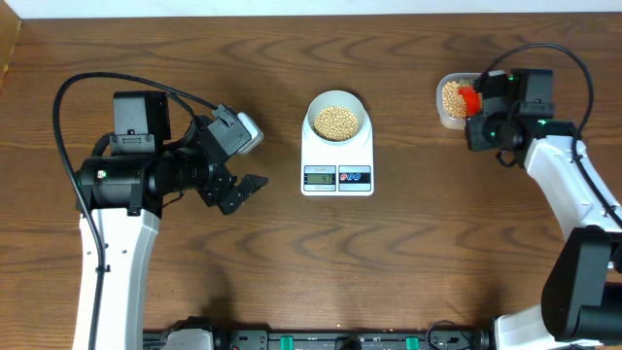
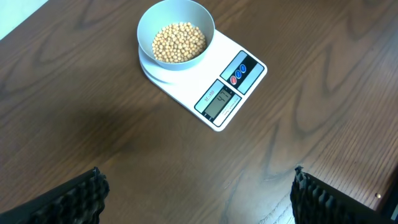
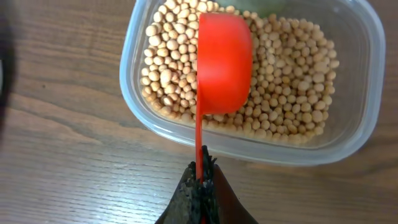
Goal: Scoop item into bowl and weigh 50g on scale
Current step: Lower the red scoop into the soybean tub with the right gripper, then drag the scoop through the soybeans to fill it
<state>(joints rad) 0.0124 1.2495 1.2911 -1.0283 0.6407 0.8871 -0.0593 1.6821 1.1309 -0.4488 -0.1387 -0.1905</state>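
Dead centre in the overhead frame, the white scale (image 1: 337, 163), flat on the brown surface (image 1: 292, 253), with the pale bowl (image 1: 336, 119) seated on its upper half and a good heap of tan beans (image 1: 336, 122) inside. Just below the bowl, a grey display (image 2: 219, 99) beside three round buttons (image 2: 242, 70), digits too small to call. Over at left of centre, the left claw (image 1: 250, 158), wide open, gripping nothing, well apart from the scale and angled toward it. Up to the upper right corner now: a clear plastic tub (image 3: 261, 148) with plenty more beans, and right over it the right claw (image 3: 200, 180), clamped tight on the thin handle (image 3: 199, 143) of a red scoop (image 3: 224, 62). From the right wrist view, scoop head over the middle of the tub, above the bean layer, handle straight down the frame into the pinched fingers (image 3: 186, 199). Impossible to tell from this angle whether loaded or empty.
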